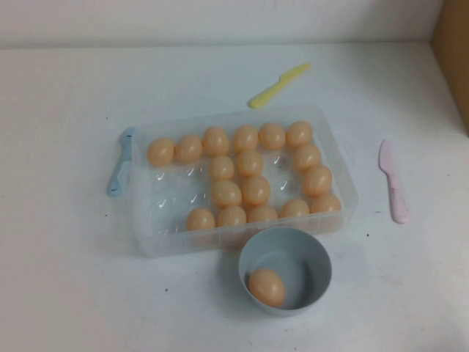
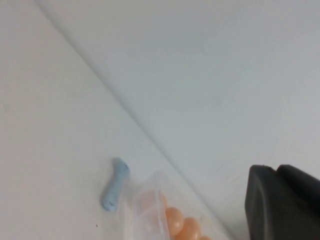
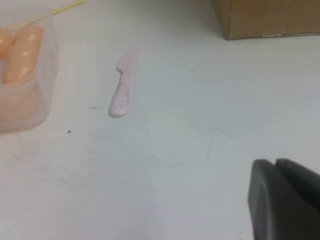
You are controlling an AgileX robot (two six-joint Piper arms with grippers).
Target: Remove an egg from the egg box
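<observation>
The clear plastic egg box lies mid-table and holds several peach-orange eggs; its left dimples are bare. One more egg lies in the pale blue-grey bowl just in front of the box. Neither gripper shows in the high view. My left gripper is shut and empty, well away from the box corner and its eggs. My right gripper is shut and empty over bare table, to the right of the box corner.
A blue plastic knife lies against the box's left end. A yellow knife lies behind the box and a pink knife to its right. A cardboard box stands at the far right edge.
</observation>
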